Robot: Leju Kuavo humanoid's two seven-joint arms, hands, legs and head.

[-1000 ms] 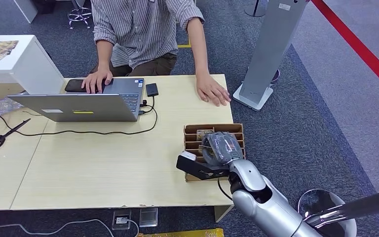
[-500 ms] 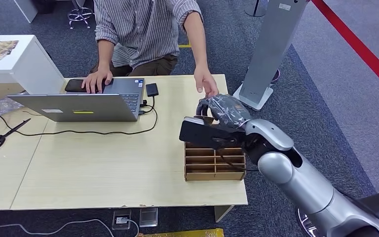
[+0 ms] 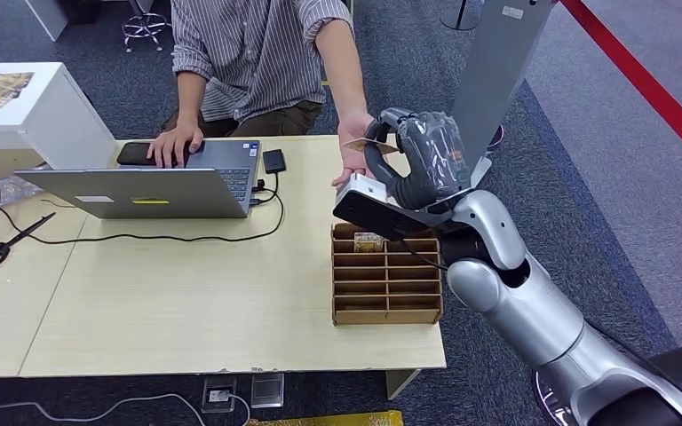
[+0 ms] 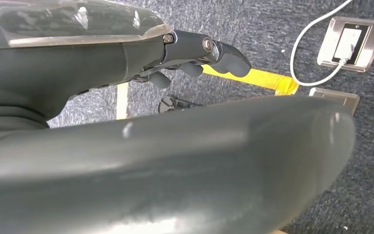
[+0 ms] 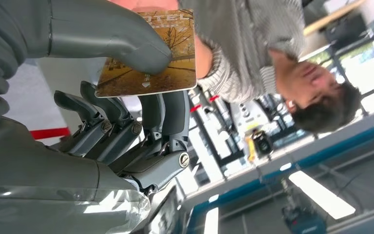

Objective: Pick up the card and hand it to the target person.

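Holding the card [image 5: 148, 53] pinched between thumb and fingers, the right hand [image 3: 422, 160] is raised above the far right corner of the tabletop [image 3: 186, 293], just beside the person's open hand [image 3: 352, 160]. Pickup looks done; the handover itself remains. The card lies nearly flat, its free end toward the person, though its long axis is hard to judge.

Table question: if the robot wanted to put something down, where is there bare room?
The table is bare from the cable down to the near edge, left of the card rack. The back is crowded: laptop, phone, the person's hands, scissors far left. The right hand holds the card above the rack.
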